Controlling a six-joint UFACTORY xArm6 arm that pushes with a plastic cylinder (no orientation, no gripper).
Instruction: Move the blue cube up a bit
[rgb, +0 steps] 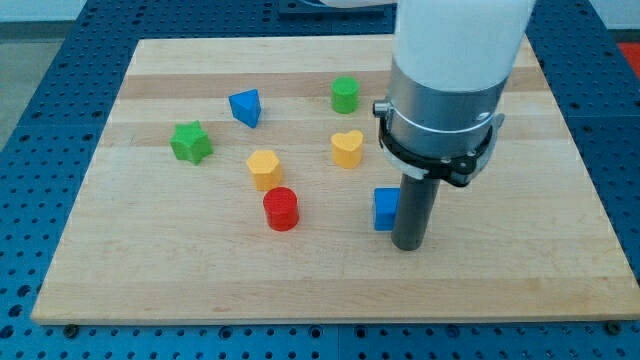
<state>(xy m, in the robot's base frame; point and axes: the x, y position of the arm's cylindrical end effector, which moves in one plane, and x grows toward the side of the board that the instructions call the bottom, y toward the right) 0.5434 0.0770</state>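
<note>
The blue cube sits on the wooden board, right of centre and toward the view's bottom. My tip is at the end of the dark rod, just right of the cube's middle and slightly below the cube, touching or nearly touching its lower side. The rod hides the cube's right edge.
A red cylinder stands left of the cube. A yellow block and a yellow heart lie above. A green cylinder, a blue triangular block and a green star lie farther up and left.
</note>
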